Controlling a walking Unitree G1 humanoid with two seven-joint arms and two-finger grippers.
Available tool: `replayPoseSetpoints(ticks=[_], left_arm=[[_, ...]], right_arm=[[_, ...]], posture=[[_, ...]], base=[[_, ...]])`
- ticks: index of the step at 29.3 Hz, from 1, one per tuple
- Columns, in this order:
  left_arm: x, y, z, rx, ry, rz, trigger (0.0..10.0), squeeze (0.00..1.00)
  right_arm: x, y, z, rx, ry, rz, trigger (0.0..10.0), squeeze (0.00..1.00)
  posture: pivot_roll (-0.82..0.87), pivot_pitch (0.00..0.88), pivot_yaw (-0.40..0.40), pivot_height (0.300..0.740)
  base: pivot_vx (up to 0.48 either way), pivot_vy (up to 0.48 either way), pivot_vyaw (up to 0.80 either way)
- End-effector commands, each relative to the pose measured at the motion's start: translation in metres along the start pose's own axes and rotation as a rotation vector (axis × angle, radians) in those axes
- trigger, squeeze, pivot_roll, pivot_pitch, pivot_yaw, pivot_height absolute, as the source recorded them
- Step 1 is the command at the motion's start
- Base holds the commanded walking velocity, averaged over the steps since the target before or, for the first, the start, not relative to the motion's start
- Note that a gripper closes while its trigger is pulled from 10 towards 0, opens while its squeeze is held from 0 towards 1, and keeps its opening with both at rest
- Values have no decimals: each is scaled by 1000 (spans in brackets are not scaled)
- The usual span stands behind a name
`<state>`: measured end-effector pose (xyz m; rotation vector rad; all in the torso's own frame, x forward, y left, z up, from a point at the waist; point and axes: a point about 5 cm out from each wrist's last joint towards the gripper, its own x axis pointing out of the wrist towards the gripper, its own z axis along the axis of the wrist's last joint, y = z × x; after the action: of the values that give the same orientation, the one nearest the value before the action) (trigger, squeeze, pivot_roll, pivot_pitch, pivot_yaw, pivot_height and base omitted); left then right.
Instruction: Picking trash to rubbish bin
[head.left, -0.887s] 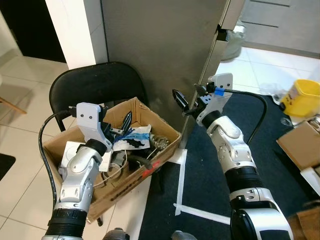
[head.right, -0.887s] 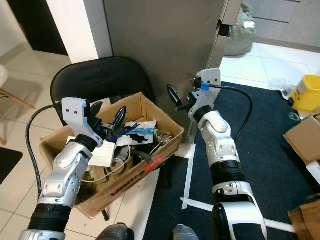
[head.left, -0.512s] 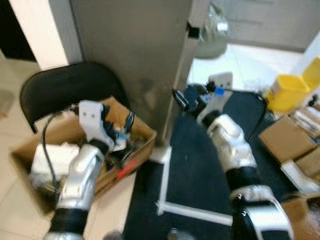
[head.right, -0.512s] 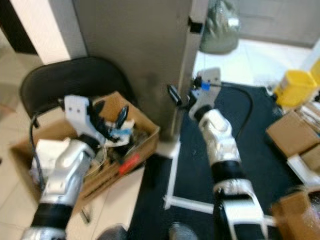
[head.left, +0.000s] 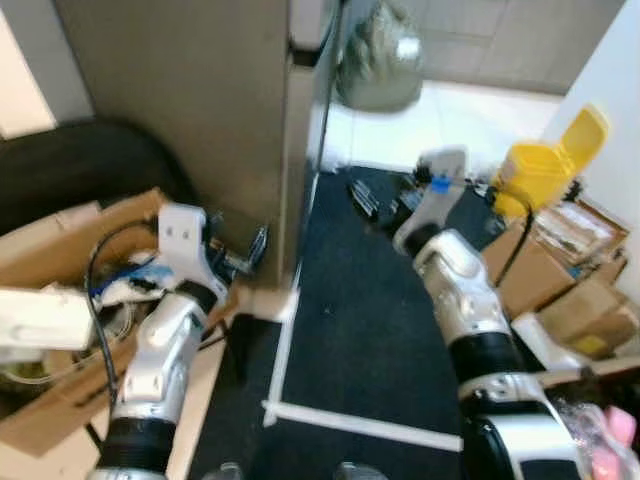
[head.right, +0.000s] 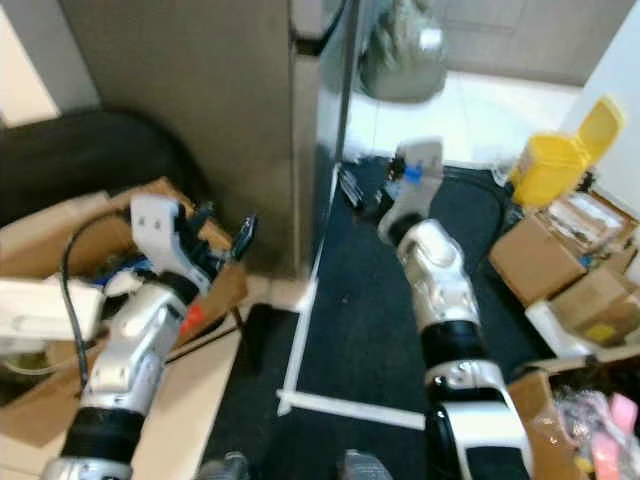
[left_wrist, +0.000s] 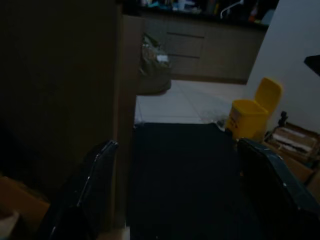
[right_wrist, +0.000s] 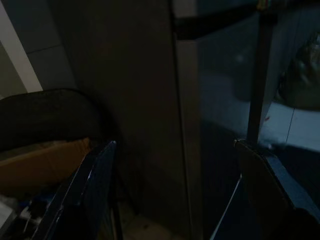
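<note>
Ahead, a dark rug (head.left: 370, 330) runs past a grey cabinet (head.left: 190, 110) toward the yellow bin (head.left: 540, 165), which stands open-lidded by stacked boxes (head.left: 560, 290). At the robot's left sits the cardboard box (head.right: 60, 330) of trash. The left gripper (head.right: 222, 235) and right gripper (head.left: 365, 200) both hover spread apart, carrying nothing. One risk, I judge: the raised left arm clipping the cabinet corner if the robot walks forward.
</note>
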<state>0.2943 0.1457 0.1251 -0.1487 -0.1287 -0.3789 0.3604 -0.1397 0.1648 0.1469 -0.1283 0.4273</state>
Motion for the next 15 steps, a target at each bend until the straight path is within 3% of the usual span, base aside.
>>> replayPoseSetpoints(ticks=[1,3,15], left_arm=[[1,-1,1,-7,-7,-9,10000,0],[1,-2,1,-8,-7,-15,10000,0],[2,-3,-1,-29,3,-41,10000,0]], right_arm=[[-1,-3,-1,16,7,-10,10000,0],[-1,-3,-1,18,7,-10,10000,0],[-1,-4,-1,11,13,-12,10000,0]], posture=[[-12,0,-31,740],[-12,0,-31,740],[-20,0,-28,740]], base=[[0,0,0],[0,0,0],[0,0,-791]])
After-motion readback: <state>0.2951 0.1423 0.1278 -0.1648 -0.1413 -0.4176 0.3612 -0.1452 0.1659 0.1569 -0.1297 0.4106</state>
